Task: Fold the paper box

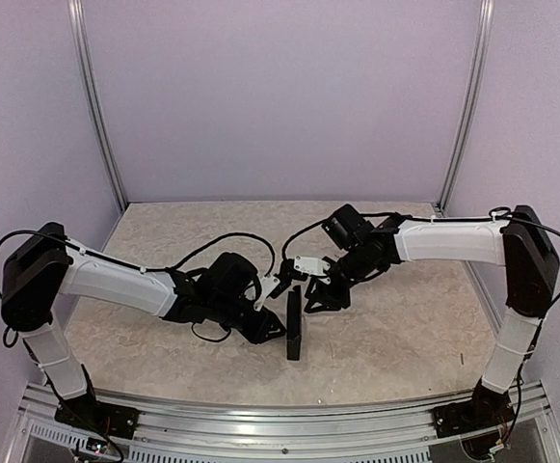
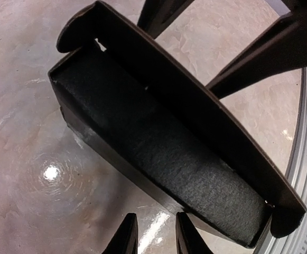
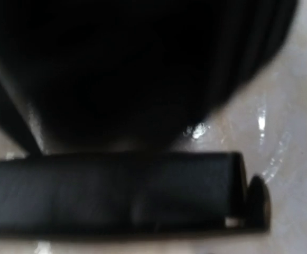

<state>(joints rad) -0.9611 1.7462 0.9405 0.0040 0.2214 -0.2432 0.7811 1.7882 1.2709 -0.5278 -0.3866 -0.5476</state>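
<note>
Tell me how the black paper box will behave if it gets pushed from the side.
The paper box seems to stand on a narrow long side, so a sideways push would probably tip it. Its walls look like thin card, with one side open, so it is likely light and may buckle if squeezed hard.

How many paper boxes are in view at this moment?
1. The paper box stands on edge near the middle of the table, between the tips of the left arm and right arm. No second one shows; the arms could hide one.
</note>
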